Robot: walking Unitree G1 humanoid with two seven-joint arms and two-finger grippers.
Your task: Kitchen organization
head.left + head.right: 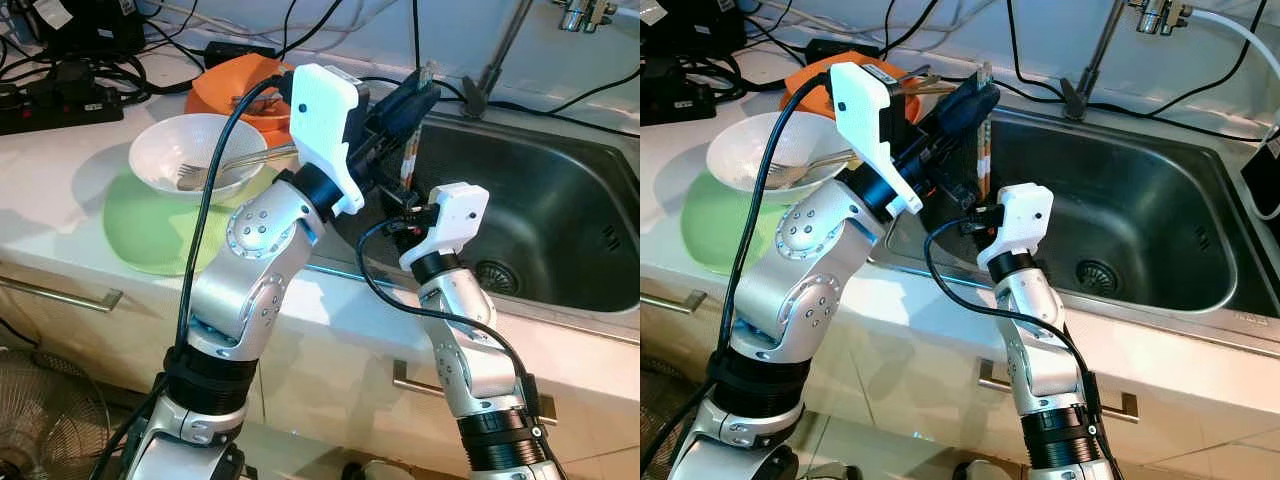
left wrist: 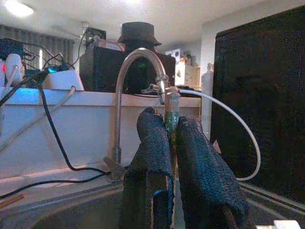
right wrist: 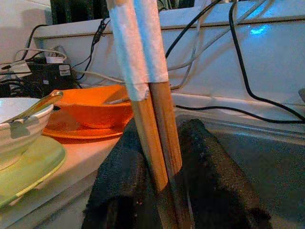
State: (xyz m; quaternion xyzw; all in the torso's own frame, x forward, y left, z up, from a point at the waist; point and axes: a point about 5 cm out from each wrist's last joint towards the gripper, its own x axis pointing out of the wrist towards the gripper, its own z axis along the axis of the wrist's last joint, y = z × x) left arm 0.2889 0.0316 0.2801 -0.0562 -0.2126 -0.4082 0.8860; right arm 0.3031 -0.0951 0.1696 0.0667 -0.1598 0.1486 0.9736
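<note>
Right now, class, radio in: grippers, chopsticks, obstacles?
Left gripper and right gripper both shut on chopsticks, upright over sink. Nothing blocking.

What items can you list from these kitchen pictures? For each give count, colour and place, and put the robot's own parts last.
Chopsticks: a pair, brown wood with white wrap, held upright over the sink's left edge.
White bowl: one, on the green plate, with a metal fork in it.
Green plate: one, counter, left.
Orange bowl: one, on an orange plate, behind the white bowl.
Sink: one, steel, right.
Tap: one, silver, behind sink.
Cables: several, black, back counter.
Left gripper: black, gripping chopsticks' top.
Right gripper: black, gripping them lower.
</note>
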